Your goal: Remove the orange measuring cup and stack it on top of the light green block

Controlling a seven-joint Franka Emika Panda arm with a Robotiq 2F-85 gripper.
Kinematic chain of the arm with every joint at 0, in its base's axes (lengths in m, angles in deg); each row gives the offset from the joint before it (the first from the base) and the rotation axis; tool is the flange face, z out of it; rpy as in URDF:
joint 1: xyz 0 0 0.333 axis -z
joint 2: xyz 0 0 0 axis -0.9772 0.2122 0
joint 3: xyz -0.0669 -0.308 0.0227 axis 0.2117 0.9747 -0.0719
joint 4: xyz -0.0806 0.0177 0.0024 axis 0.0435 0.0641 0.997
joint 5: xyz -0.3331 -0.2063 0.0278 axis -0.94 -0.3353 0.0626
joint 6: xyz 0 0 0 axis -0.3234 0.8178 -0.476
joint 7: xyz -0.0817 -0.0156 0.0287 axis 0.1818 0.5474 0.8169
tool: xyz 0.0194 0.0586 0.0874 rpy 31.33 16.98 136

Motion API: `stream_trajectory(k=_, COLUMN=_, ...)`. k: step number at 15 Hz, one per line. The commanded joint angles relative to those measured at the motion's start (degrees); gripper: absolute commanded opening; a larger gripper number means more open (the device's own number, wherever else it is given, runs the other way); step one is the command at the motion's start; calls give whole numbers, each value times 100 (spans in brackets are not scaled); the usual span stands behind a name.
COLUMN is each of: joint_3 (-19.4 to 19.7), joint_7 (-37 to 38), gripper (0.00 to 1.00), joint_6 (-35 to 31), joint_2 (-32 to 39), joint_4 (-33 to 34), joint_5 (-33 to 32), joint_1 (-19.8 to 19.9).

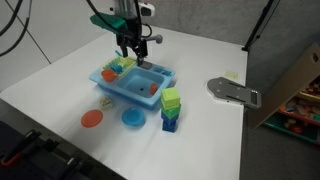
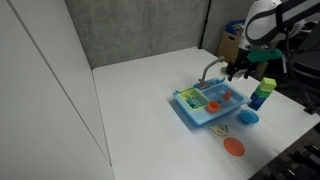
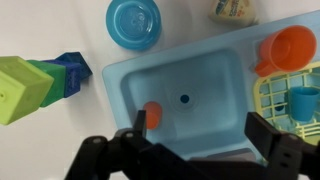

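The orange measuring cup (image 3: pixel 153 115) is small and orange-red, and lies in the basin of a blue toy sink (image 3: pixel 215 70). It also shows in an exterior view (image 1: pixel 153 88). The light green block (image 1: pixel 171 97) tops a stack over a darker green block and a blue block, beside the sink. The block also shows in the wrist view (image 3: pixel 18 88) and in an exterior view (image 2: pixel 266 84). My gripper (image 3: pixel 198 135) is open and empty. It hangs above the sink in both exterior views (image 1: pixel 133 47) (image 2: pixel 243 68), with the cup well below the fingers.
A larger orange cup (image 3: pixel 290 48) and a light blue cup (image 3: pixel 303 100) sit at the sink's rack side. A blue bowl (image 1: pixel 133 118) and a flat orange disc (image 1: pixel 92 118) lie in front of the sink. A metal fixture (image 1: pixel 232 92) lies near the table edge.
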State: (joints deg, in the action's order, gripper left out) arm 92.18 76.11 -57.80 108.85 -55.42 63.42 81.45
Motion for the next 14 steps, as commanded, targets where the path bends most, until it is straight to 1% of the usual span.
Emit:
stream_trajectory(k=1, joint_3=53, joint_7=-20, gripper=100, joint_6=15, joint_2=2, joint_4=18, joint_5=28, joint_1=-48)
stream_trajectory(k=2, joint_3=53, joint_7=-20, gripper=100, joint_6=17, joint_2=2, joint_4=22, joint_5=29, joint_1=-48)
stream_trajectory(k=6, joint_3=63, joint_7=-231, gripper=100, joint_6=-327, joint_2=156, joint_4=53, joint_5=-44, joint_1=-11)
stream_trajectory(k=14, joint_3=-70, joint_7=-1376, gripper=100, joint_6=-1320, joint_2=775, joint_4=199, joint_5=-34, joint_1=152)
